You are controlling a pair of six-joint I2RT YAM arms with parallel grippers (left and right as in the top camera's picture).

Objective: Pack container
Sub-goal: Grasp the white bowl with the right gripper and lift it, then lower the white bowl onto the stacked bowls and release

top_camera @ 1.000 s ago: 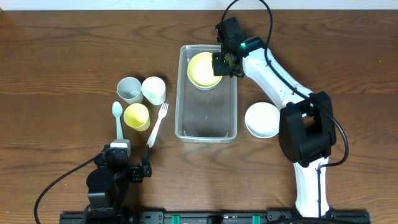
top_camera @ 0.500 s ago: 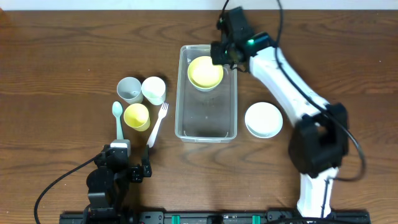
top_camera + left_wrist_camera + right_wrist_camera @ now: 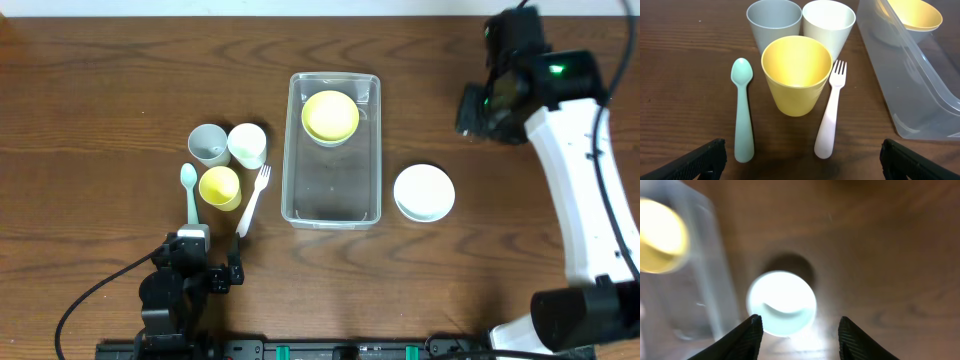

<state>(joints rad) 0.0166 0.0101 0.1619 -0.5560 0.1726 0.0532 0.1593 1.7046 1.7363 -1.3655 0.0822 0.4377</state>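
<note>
On my screen the brown wooden desk (image 3: 120,80) fills the overhead view. The right arm (image 3: 565,150) reaches up the right side, well apart from everything else. Its claw (image 3: 800,318) is half open with nothing in it, and its blurred wrist view looks down on the white bowl (image 3: 782,303).

The container (image 3: 330,185) lies lengthwise in the middle of the desk, with most of its floor bare. A yellow bowl (image 3: 330,116) sits upright in its far end. The white bowl stands on the desk just beside the container's right wall, near the front corner.

Left of the container I see three cups standing upright and close together: a grey cup (image 3: 208,145), a white cup (image 3: 247,144) and a yellow cup (image 3: 220,187) in front of them. A pale fork (image 3: 253,198) lies just right of the yellow cup and a green spoon (image 3: 189,192) just left of it.

The left claw (image 3: 802,145) is at the front edge, spread wide and holding nothing, facing the yellow cup
</note>
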